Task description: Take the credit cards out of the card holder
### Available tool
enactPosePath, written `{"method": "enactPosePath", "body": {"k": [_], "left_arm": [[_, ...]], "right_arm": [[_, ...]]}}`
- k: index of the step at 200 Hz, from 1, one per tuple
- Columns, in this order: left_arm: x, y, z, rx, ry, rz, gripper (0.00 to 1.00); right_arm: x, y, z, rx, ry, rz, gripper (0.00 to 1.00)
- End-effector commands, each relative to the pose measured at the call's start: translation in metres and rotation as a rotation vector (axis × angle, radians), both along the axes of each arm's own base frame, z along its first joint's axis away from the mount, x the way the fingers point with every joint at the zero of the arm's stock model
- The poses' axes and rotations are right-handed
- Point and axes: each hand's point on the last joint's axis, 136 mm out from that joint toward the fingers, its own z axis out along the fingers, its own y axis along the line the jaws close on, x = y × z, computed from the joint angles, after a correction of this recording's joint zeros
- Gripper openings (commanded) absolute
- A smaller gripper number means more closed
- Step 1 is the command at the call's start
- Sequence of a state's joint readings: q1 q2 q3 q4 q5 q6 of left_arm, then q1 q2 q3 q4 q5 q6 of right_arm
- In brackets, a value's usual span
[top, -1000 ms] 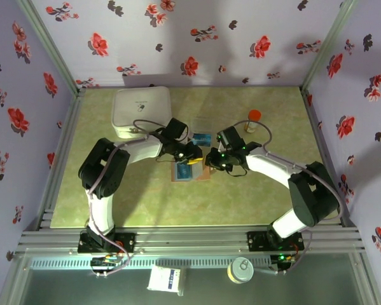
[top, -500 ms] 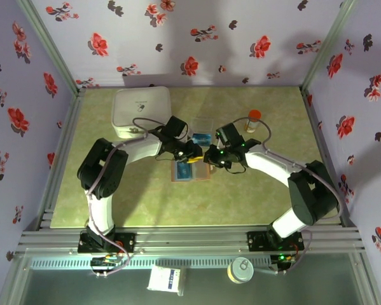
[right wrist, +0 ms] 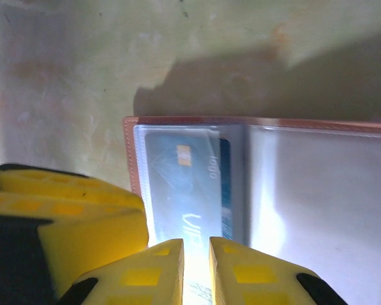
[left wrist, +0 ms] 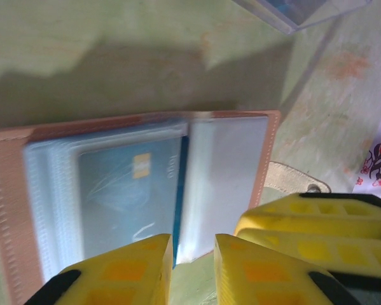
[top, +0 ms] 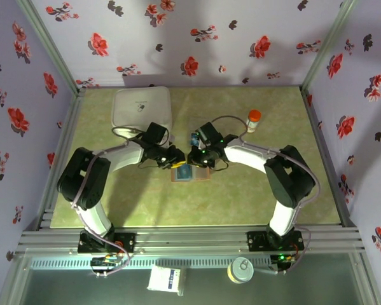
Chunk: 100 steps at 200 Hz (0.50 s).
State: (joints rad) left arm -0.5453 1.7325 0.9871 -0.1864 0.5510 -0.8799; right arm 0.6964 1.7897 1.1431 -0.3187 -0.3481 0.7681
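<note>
The card holder lies open on the green table, tan edge outside and clear sleeves inside. A teal-blue credit card with a gold chip sits in its left sleeve. My left gripper hovers at the holder's near-left edge. Its yellow fingers stand a narrow gap apart with bare table between them. My right gripper is beside it, over the same card. Its jaws are also slightly apart, and the shiny sleeve shows through the gap. Neither gripper holds a card.
A clear plastic tray sits just beyond the card holder with something blue in it. A white rounded box stands at the back left and an orange-capped bottle at the back right. The two grippers' fingers nearly touch.
Both arms have swung left and drawn together over the card holder. The left jaws have narrowed a little. The card holder has not moved.
</note>
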Motion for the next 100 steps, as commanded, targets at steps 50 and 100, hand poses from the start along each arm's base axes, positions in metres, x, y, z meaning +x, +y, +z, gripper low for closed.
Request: {"method": "enactPosePath", "body": {"k": [50,100], "left_arm": [[0.002,0.011,0.004,-0.014,-0.034,0.024,0.20],[0.000,0.012,-0.011,0.013,-0.007,0.006,0.12]], "right_arm": [[-0.001,0.011,-0.008,-0.011,0.033,0.034,0.20],[-0.003,0.009,-0.016,-0.019,0.044,0.031,0.20]]}}
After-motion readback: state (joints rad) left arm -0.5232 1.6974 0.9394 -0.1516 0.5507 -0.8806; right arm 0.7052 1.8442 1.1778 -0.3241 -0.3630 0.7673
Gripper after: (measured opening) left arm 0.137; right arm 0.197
